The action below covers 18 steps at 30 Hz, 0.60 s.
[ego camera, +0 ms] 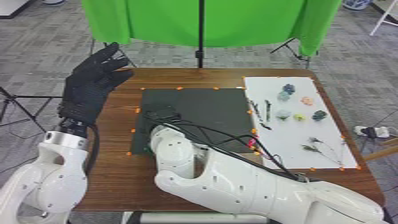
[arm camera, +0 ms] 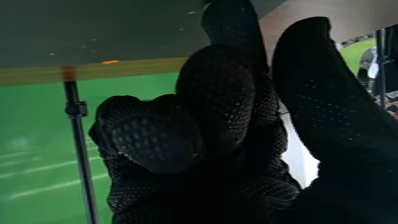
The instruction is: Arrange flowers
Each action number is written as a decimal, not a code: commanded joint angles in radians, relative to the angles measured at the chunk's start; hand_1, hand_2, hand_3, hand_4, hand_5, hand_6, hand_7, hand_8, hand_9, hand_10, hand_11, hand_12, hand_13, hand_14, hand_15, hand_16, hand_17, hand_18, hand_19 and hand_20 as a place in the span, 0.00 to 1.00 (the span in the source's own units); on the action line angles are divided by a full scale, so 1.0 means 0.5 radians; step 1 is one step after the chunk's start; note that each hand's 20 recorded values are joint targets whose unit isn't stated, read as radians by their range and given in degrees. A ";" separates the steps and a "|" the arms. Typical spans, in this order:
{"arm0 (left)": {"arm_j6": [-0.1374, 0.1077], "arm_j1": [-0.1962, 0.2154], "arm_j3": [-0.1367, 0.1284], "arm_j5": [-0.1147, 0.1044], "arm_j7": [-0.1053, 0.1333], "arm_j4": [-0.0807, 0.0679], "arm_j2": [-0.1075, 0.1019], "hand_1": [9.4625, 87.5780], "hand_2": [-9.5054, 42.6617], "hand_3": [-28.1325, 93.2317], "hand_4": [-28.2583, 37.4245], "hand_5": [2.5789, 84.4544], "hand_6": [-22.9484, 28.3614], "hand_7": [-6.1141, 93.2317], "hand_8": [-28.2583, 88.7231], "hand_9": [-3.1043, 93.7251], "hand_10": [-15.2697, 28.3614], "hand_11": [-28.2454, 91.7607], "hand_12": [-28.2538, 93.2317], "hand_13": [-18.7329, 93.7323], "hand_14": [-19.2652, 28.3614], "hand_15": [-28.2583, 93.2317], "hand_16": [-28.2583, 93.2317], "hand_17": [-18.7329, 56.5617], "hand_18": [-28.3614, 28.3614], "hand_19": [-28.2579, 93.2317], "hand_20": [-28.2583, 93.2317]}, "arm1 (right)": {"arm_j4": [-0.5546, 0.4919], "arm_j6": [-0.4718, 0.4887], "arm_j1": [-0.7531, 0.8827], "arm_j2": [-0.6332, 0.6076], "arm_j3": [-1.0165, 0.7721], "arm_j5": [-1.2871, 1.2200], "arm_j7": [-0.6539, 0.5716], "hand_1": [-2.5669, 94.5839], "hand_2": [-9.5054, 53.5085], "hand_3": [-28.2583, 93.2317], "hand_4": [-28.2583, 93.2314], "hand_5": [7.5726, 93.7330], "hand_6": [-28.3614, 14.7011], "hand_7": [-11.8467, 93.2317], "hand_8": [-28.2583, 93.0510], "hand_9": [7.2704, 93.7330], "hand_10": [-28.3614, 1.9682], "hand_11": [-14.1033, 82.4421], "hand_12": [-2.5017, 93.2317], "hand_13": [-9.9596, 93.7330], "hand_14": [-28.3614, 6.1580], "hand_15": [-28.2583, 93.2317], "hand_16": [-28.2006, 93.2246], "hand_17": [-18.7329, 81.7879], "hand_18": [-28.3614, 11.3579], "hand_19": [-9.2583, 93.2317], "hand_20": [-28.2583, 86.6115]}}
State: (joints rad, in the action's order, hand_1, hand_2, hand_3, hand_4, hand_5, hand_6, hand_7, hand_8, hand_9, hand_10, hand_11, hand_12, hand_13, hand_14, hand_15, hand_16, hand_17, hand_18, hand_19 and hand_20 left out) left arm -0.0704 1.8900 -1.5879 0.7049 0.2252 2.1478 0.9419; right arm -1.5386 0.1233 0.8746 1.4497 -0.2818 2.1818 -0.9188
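In the head view my left hand (ego camera: 91, 82) is raised beyond the table's left edge, its fingers loosely extended. My right hand (ego camera: 163, 114) is low over the left part of the dark mat (ego camera: 213, 100). In the right wrist view my right hand (arm camera: 222, 100) has some fingers bent and others extended, the thumb apart from them, with no object visible between. On the white sheet (ego camera: 266, 85) lie a dark blue flower (ego camera: 289, 88), a light blue one (ego camera: 283, 96), a peach one (ego camera: 307, 100), a yellow one (ego camera: 299, 117), dark stems (ego camera: 267, 110) and thin sprigs (ego camera: 311, 148).
A small pink-red item (ego camera: 251, 143) lies by the mat's right edge, close to the right arm's cables. Orange markers line the mat and sheet. A green cloth (ego camera: 151, 22) on a stand hangs behind the brown table (ego camera: 111, 135).
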 commanded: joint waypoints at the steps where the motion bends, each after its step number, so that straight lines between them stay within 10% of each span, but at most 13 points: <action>1: -0.024 0.111 -0.051 -0.012 -0.043 0.026 0.044 0.21 0.29 0.88 0.11 0.41 0.62 0.20 0.16 0.40 0.83 0.45 0.33 0.41 1.00 0.69 0.16 0.17 1.00 0.76 0.18 | -0.030 0.079 0.139 0.013 -0.179 0.118 0.070 0.46 0.02 0.83 0.00 0.94 0.59 0.29 0.24 0.94 0.53 0.68 0.25 0.94 0.54 0.81 0.37 0.63 0.04 1.00 0.64; 6: 0.000 0.226 -0.174 0.021 -0.225 0.057 0.198 0.21 0.29 0.88 0.11 0.41 0.62 0.20 0.16 0.40 0.83 0.45 0.33 0.41 1.00 0.68 0.16 0.17 1.00 0.76 0.17 | -0.154 0.261 0.418 0.030 -0.513 0.292 0.215 0.43 0.05 0.84 0.00 0.93 0.60 0.30 0.15 0.93 0.52 0.68 0.25 0.93 0.53 0.81 0.37 0.63 0.04 1.00 0.63; 18: -0.118 0.635 -0.336 -0.037 -0.024 0.142 0.253 0.20 0.29 0.87 0.10 0.41 0.61 0.19 0.16 0.39 0.83 0.45 0.33 0.41 1.00 0.68 0.16 0.16 1.00 0.76 0.16 | -0.940 0.115 0.805 -0.720 -1.155 -0.001 0.033 0.40 0.06 0.84 0.02 0.78 0.55 0.27 0.14 0.85 0.40 0.60 0.22 0.85 0.47 0.78 0.35 0.57 0.02 1.00 0.52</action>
State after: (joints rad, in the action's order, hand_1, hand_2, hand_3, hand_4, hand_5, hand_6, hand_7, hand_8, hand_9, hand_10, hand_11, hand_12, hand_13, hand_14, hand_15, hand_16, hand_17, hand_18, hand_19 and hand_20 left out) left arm -0.0920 2.1126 -1.7381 0.7045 0.1922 2.2130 1.0468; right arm -1.8371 0.2681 1.1721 1.3751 -0.6685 2.2410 -0.8225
